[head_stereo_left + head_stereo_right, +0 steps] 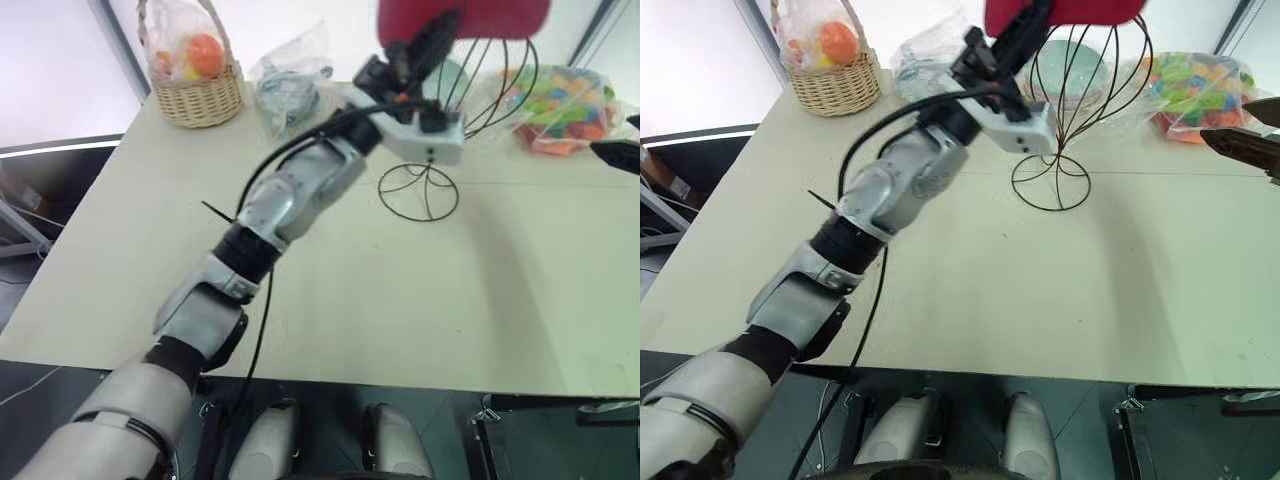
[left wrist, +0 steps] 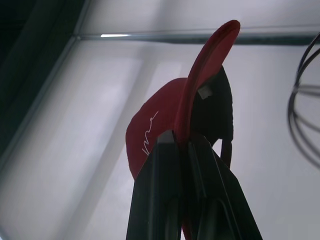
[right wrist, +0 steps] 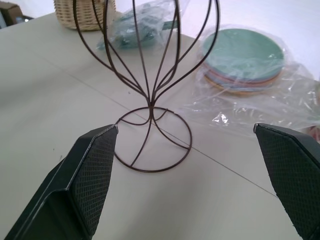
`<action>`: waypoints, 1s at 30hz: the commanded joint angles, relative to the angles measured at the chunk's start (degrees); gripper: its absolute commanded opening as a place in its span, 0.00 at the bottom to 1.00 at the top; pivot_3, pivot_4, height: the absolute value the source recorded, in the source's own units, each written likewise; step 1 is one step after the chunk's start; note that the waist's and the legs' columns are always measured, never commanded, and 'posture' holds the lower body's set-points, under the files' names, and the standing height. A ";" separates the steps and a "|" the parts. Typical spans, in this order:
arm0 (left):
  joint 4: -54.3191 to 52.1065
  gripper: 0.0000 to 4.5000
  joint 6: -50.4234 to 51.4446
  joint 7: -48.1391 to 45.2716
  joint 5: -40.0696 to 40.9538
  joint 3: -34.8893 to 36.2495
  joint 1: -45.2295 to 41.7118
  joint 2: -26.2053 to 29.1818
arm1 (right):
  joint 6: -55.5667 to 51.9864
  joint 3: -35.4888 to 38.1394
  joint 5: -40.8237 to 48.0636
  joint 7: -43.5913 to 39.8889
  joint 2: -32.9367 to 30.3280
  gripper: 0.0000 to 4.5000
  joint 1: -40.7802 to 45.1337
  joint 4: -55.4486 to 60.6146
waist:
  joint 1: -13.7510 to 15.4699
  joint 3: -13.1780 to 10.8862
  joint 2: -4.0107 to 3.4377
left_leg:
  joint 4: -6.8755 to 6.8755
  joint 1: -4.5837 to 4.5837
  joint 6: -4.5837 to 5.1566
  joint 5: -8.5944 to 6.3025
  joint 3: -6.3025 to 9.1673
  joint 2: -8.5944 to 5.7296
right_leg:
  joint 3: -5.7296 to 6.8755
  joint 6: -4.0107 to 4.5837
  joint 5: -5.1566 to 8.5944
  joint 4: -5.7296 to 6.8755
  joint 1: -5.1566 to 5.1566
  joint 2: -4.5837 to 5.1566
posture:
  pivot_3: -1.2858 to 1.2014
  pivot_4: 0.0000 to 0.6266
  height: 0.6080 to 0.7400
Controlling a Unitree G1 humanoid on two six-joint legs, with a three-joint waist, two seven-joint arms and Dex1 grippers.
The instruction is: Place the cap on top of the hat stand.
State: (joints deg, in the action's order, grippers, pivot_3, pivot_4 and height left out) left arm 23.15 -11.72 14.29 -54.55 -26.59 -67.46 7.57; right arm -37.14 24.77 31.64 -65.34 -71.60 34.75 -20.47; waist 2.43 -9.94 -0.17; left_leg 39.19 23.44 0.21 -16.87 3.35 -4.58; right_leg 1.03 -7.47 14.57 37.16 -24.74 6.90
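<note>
The dark red cap (image 1: 470, 14) hangs high at the table's far side, right over the top of the wire hat stand (image 1: 502, 82). My left gripper (image 2: 182, 142) is shut on its brim. White script shows on the cap (image 2: 152, 125), and the stand's wires (image 2: 300, 112) pass just beside it. I cannot tell whether cap and cage touch. The stand's round base (image 1: 418, 192) rests on the table. My right gripper (image 3: 185, 129) is open and empty, level with the stand's stem (image 3: 150, 95) and a short way to its right.
A wicker basket (image 1: 200, 92) with bagged fruit stands at the far left, with a clear plastic bag (image 1: 290, 85) next to it. Wrapped plates (image 3: 245, 57) and a bag of colourful toys (image 1: 565, 105) lie behind the stand. The pale table (image 1: 420, 320) is bare near me.
</note>
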 commanded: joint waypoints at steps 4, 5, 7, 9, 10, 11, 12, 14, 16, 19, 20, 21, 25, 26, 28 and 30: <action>2.21 0.01 1.26 1.05 -1.81 -4.31 -1.05 -4.61 | -1.05 6.20 1.14 0.92 -0.67 1.00 -3.95 3.88 | -0.17 0.01 -0.01 | -0.02 -0.03 0.00 0.00 -0.03 0.01 | -0.03 0.00 0.00 0.01 -0.01 0.00 | 0.52 0.24 1.00; 2.52 0.01 1.38 1.24 -2.10 -4.80 -0.92 -4.78 | -1.31 6.70 1.31 1.13 -0.51 1.00 -4.61 4.45 | -0.17 0.01 -0.01 | -0.02 -0.03 0.00 0.00 -0.04 0.01 | -0.05 0.00 0.00 0.01 -0.01 0.00 | 0.52 0.24 1.00; 5.88 0.01 2.04 0.52 -2.72 -6.59 -0.70 -5.45 | -2.20 8.20 1.85 1.78 0.06 1.00 -6.39 6.05 | -0.15 0.02 -0.04 | -0.02 -0.04 0.00 0.00 -0.07 0.01 | -0.08 0.00 0.00 0.01 -0.02 0.00 | 0.52 0.24 1.00; 9.21 0.01 2.88 0.24 -3.81 -8.49 -0.37 -5.83 | -3.05 9.44 2.28 2.40 0.67 1.00 -8.02 7.63 | -0.12 0.02 -0.04 | -0.01 -0.06 0.00 0.00 -0.07 0.01 | -0.09 0.00 0.00 0.02 0.00 0.00 | 0.52 0.24 1.00; 9.94 0.01 3.09 0.53 -4.14 -8.94 -0.31 -5.86 | -3.36 9.80 2.46 2.67 0.85 1.00 -8.51 8.20 | -0.12 0.02 -0.04 | -0.01 -0.06 0.00 0.00 -0.06 0.01 | -0.09 0.00 0.00 0.01 0.01 0.00 | 0.52 0.24 1.00; 9.94 0.01 3.44 0.47 -4.45 -9.29 -0.30 -5.65 | -3.73 10.15 2.69 3.02 1.03 1.00 -8.94 8.78 | -0.13 0.02 -0.03 | 0.00 -0.06 0.00 0.00 -0.07 0.00 | -0.09 0.00 0.00 0.02 0.01 0.00 | 0.52 0.24 1.00; 9.92 0.01 3.66 0.45 -4.61 -9.47 -0.34 -5.52 | -4.02 10.43 2.83 3.27 1.17 1.00 -9.23 9.22 | -0.08 0.01 -0.03 | 0.00 -0.07 0.00 0.00 -0.07 0.00 | -0.10 0.00 0.00 0.02 0.01 0.00 | 0.52 0.24 1.00; 9.39 0.01 4.27 -0.29 -4.39 -9.04 -0.36 -5.07 | -4.54 10.90 3.07 3.82 1.52 1.00 -9.81 10.03 | -0.02 0.01 -0.02 | 0.02 -0.06 0.00 0.00 -0.06 -0.01 | -0.11 0.00 0.00 0.02 0.01 0.00 | 0.52 0.24 1.00; 9.42 0.01 4.08 -1.84 -3.22 -8.71 0.25 -5.01 | -4.79 11.00 3.28 4.41 1.87 1.00 -10.05 10.51 | -0.05 0.02 -0.03 | 0.02 -0.06 0.00 0.00 -0.06 -0.01 | -0.12 0.00 0.00 0.02 0.01 0.00 | 0.52 0.24 1.00; 9.60 0.01 3.40 -6.61 -1.34 -9.60 2.53 -5.60 | -4.94 10.62 3.49 5.31 2.53 1.00 -10.01 11.12 | -0.08 0.03 -0.06 | 0.02 -0.07 0.00 0.00 -0.05 -0.01 | -0.12 0.00 0.00 0.02 0.01 0.00 | 0.52 0.24 1.00; 8.90 0.01 3.16 -8.08 -0.55 -9.64 3.48 -5.94 | -4.97 10.45 3.52 5.55 2.71 1.00 -9.90 11.25 | -0.10 0.03 -0.05 | 0.02 -0.07 0.00 0.00 -0.05 -0.01 | -0.12 0.00 0.00 0.02 0.02 0.00 | 0.52 0.24 1.00; 8.04 0.01 2.95 -9.29 0.13 -9.57 4.25 -6.18 | -5.02 10.35 3.54 5.72 2.85 1.00 -9.80 11.34 | -0.12 0.03 -0.05 | 0.02 -0.07 0.00 0.00 -0.06 -0.01 | -0.12 0.00 0.00 0.02 0.01 0.00 | 0.52 0.24 1.00; 3.31 0.01 2.46 -12.41 1.53 -9.03 6.54 -6.49 | -5.07 10.10 3.50 6.15 3.05 1.00 -9.64 11.47 | -0.02 0.03 -0.05 | 0.04 -0.07 -0.01 0.00 -0.05 -0.01 | -0.13 0.00 0.00 0.03 0.02 0.00 | 0.52 0.24 1.00; 2.48 0.01 2.51 -12.90 1.69 -8.97 6.82 -6.45 | -5.07 10.10 3.48 6.21 3.05 1.00 -9.67 11.48 | 0.00 0.03 -0.05 | 0.05 -0.07 -0.01 0.00 -0.05 -0.01 | -0.14 0.00 0.00 0.03 0.02 0.01 | 0.52 0.24 1.00; 1.28 0.01 2.43 -14.55 2.80 -8.58 7.66 -6.52 | -5.11 10.13 3.48 6.31 3.05 1.00 -9.74 11.56 | -0.04 0.04 -0.07 | 0.05 -0.07 0.00 0.00 -0.05 -0.01 | -0.15 0.00 0.00 0.02 0.04 0.01 | 0.52 0.24 1.00; -0.84 0.01 2.35 -15.85 3.49 -8.33 8.75 -6.32 | -5.18 9.95 3.49 6.42 3.07 1.00 -9.67 11.62 | -0.10 0.05 -0.08 | 0.05 -0.08 0.00 0.00 -0.05 -0.01 | -0.15 0.00 0.00 0.03 0.03 0.01 | 0.52 0.24 1.00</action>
State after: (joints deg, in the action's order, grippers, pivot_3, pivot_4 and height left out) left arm 24.30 -9.22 -0.03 -52.52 -35.07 -59.22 1.37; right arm -42.53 33.31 34.12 -59.05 -68.16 24.48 -10.34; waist 2.33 -9.89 -0.25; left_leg 39.23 23.37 0.20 -16.87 3.30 -4.58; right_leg 0.88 -7.47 14.57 37.18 -24.71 6.90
